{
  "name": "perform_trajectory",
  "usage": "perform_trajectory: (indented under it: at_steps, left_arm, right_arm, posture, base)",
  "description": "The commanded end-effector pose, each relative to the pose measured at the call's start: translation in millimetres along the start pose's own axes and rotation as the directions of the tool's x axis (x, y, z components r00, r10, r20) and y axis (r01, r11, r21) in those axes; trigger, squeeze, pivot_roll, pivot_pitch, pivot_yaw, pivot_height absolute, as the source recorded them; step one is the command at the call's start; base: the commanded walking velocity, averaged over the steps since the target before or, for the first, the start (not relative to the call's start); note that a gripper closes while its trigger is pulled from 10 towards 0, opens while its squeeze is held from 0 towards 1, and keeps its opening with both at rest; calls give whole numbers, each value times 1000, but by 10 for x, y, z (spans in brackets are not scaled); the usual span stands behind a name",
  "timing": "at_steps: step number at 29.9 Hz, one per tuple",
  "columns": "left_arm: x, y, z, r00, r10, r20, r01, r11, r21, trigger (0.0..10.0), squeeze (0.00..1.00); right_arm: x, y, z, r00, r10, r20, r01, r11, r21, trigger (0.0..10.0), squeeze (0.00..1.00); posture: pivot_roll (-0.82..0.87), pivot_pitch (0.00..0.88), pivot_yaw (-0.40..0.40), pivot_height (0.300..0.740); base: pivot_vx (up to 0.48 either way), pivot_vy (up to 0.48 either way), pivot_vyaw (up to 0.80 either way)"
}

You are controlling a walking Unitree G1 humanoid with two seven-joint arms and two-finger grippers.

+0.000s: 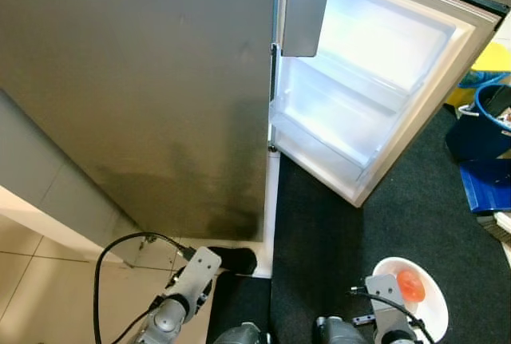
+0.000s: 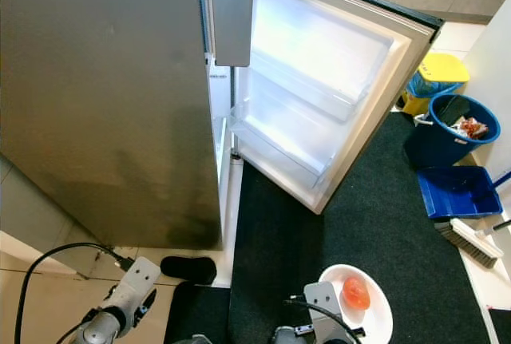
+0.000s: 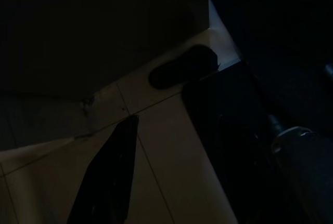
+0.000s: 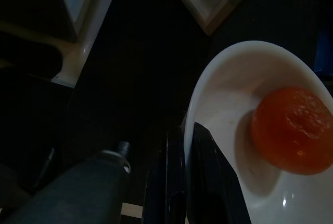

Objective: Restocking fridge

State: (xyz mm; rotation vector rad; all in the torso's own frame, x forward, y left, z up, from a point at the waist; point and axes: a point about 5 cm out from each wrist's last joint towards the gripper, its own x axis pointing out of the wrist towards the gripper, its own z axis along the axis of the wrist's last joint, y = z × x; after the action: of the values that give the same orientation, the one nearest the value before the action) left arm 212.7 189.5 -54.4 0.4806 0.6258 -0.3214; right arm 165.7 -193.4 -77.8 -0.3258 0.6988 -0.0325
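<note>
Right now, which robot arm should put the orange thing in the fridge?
The right. Its gripper already pinches the rim of the white bowl holding the orange fruit, and the open fridge door is ahead on that side. The left gripper hangs well above the tiles.

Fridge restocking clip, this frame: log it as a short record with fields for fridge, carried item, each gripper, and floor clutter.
fridge: door swung open, its shelves bare
carried item: white bowl with one orange fruit inside
right gripper: fingers pinch the bowl's rim, one each side
left gripper: idle, well above the tiled floor
floor clutter: blue bucket, blue dustpan, brush, on dark carpet
</note>
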Motion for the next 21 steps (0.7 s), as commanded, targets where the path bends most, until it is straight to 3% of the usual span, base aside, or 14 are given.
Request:
perform_trajectory:
  at_steps: [1,21]
  left_arm:
    - [-28,-84,-81,999,-26,-30,26,1000,6,10000,0]
    - [-27,-85,-85,999,-13,-35,12,1000,-16,10000,0]
  right_arm:
    - [-25,-31,-53,1000,-12,-10,12,1000,1,10000,0]
    - [-30,-32,-62,1000,-12,-11,12,1000,0,10000,0]
  posture:
    - [-71,176,8,723]
    - [-71,179,6,723]
  base:
    - [0,-480,0]
    - [0,-24,0]
